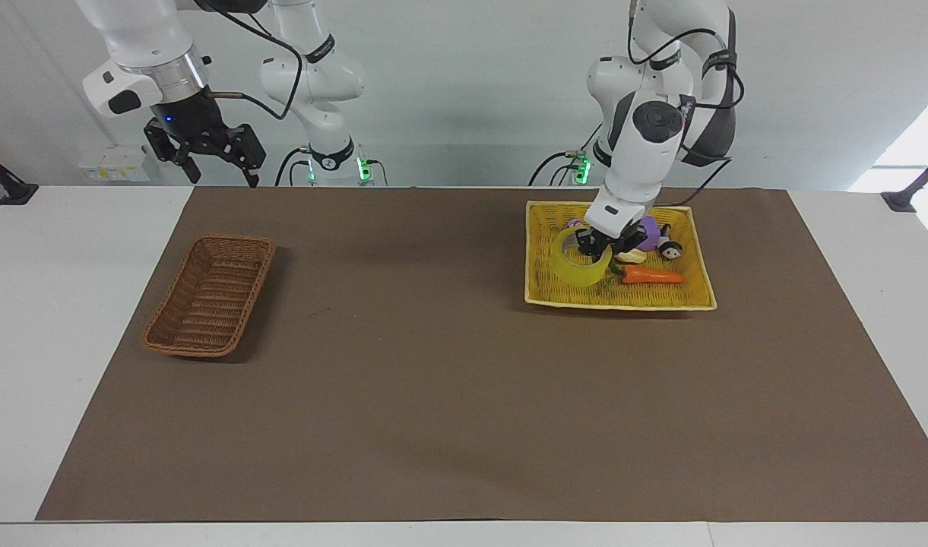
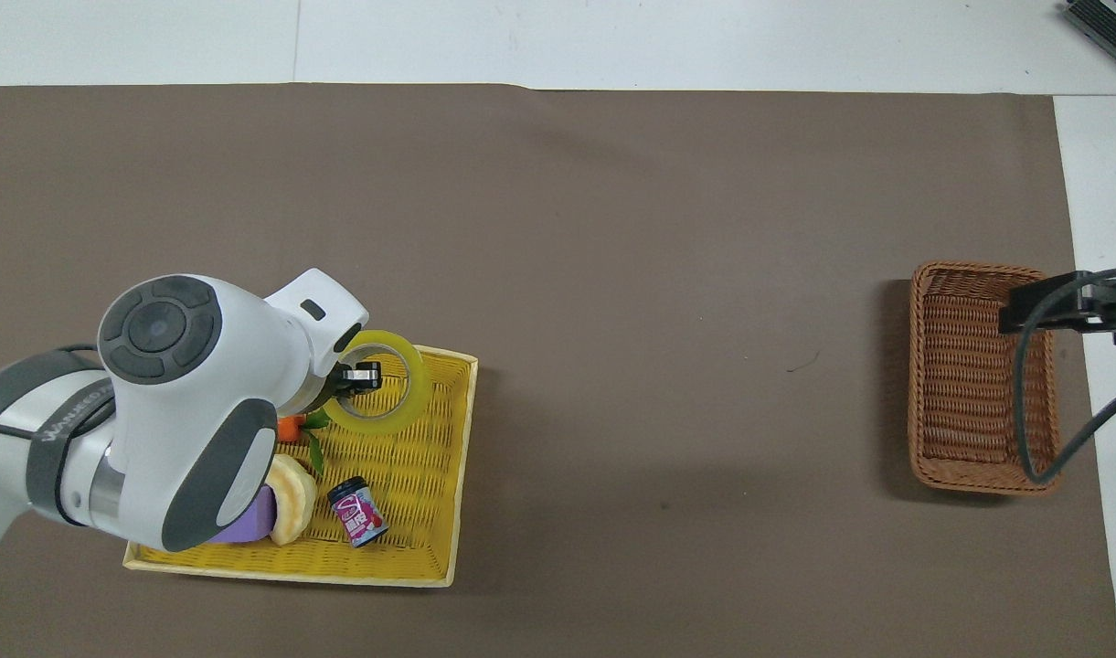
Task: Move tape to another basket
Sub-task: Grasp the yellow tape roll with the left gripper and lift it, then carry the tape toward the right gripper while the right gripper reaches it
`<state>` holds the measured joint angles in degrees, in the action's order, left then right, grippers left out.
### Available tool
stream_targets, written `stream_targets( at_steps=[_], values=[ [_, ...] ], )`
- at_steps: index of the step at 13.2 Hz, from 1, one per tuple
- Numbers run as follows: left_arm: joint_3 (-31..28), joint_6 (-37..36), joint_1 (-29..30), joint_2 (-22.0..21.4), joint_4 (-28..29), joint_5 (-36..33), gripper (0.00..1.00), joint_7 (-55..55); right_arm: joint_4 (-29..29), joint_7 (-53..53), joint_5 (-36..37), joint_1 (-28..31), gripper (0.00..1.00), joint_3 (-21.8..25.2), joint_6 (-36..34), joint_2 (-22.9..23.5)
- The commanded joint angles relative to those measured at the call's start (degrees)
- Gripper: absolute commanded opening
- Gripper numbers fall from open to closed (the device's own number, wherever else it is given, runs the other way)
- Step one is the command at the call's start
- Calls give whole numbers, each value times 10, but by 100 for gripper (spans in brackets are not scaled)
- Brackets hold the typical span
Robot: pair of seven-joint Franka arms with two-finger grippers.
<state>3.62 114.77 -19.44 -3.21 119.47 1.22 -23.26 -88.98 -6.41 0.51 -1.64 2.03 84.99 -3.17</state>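
Two baskets sit on the brown mat [image 1: 433,395]: one narrow brown wicker basket [image 1: 210,295] toward the right arm's end of the table, and one shallow yellow tray-basket [image 1: 536,292] toward the left arm's end, well apart from it. There is a single roll of tape [image 1: 581,260], translucent yellow, lifted clear of the tray floor and hanging tilted over the tray. Five other things lie in the tray: one orange carrot [image 1: 652,276], one purple object [image 1: 649,232], one pale yellowish piece [image 2: 292,484] beside the purple one, one small dark jar with a pink label [image 2: 357,513], and one small black-and-white panda figure. The left arm bends down from its base over the tray, wrist pointing straight down, and the left gripper [image 1: 602,245] has its fingers clamped together on the wall of the tape roll, one finger inside the core. The right arm waits raised above the table's robot-side edge, at its own end; the right gripper [image 1: 214,169] hangs there with its fingers spread apart, holding nothing.
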Motion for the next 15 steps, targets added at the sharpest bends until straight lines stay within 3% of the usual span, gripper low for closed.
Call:
stream_targets(
  at_steps=[1, 3, 6, 10, 15],
  values=[
    [7, -20, -30, -2, -23, 26, 0, -47, -12, 11, -2, 5, 100, -9, -23, -13],
    [7, 10, -75, 0, -27, 40, 0, -141, 5, 16, -2, 8, 100, -8, -60, -22],
    [7, 77, -160, 24, -25, 71, 0, -230, -11, 17, -32, 0, 100, -12, -19, -23],
    [6, 162, -241, 92, -22, 71, 0, -324, -109, 9, -169, -13, 100, -12, 50, -23],
    [5, 233, -297, 163, -19, 70, 0, -369, -207, 38, -311, -17, 100, -12, 144, 39]
  ],
)
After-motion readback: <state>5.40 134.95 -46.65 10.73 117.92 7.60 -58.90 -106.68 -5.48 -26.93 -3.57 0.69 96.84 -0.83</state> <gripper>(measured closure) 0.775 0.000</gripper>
